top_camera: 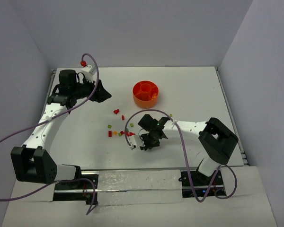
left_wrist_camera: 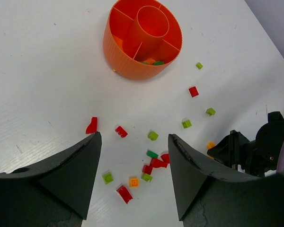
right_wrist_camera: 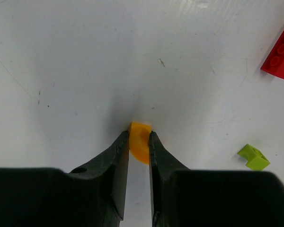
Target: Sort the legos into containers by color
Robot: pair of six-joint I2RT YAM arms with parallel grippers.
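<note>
The round orange bowl [top_camera: 139, 100] with inner dividers stands at the table's far middle; in the left wrist view [left_wrist_camera: 128, 61] a near compartment holds a few green and orange bits. Loose legos lie between the arms: a red one [top_camera: 116, 111], a green one [top_camera: 110, 126], and a cluster [left_wrist_camera: 151, 163] of red, green and orange bits. My right gripper [right_wrist_camera: 138, 137] is low at the table, shut on a small orange lego [right_wrist_camera: 140, 142]; it shows from above [top_camera: 149, 139] right of the cluster. My left gripper [left_wrist_camera: 134, 135] is open and empty, raised at the far left [top_camera: 102, 94].
A red brick [right_wrist_camera: 279, 56] and a lime green bit [right_wrist_camera: 253, 157] lie right of my right gripper. The right arm [left_wrist_camera: 255, 151] shows at the lower right of the left wrist view. Walls enclose the white table [top_camera: 194, 90] on three sides.
</note>
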